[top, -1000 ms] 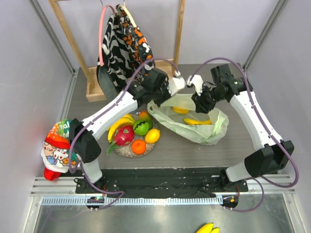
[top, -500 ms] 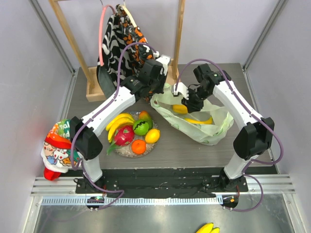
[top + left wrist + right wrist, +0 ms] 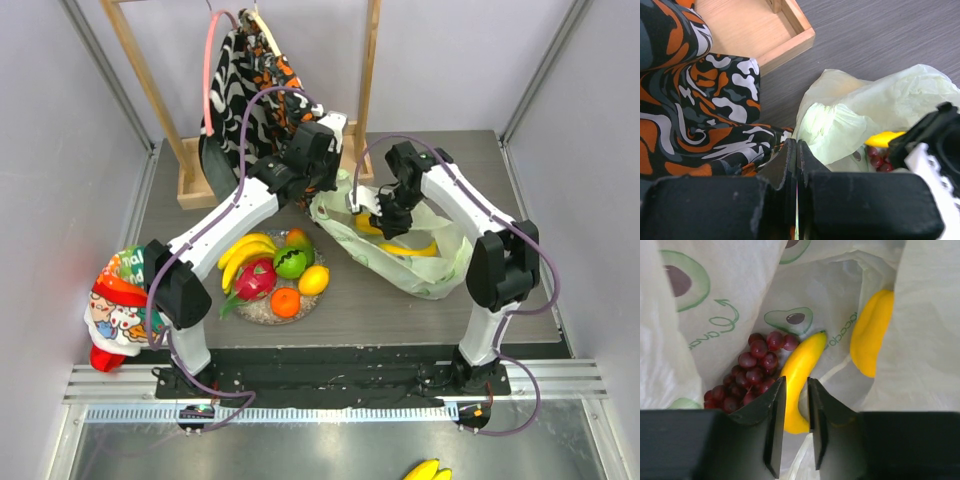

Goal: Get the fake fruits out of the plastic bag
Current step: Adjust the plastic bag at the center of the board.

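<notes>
Remaining in bag: a banana (image 3: 801, 365), purple grapes (image 3: 757, 365) and another yellow fruit (image 3: 871, 335) lie inside the plastic bag (image 3: 430, 270), right of table centre.
Done: several fake fruits (image 3: 275, 268) sit heaped on a dish (image 3: 262, 312) left of the bag.
Bag mouth: left gripper (image 3: 796, 150) pinched tight on the rim, holding it up.
Reach: right gripper (image 3: 796, 390) deep inside, jaws narrow, poised above the banana.
Change: a second ago the right gripper hovered above the bag, outside its mouth.
</notes>
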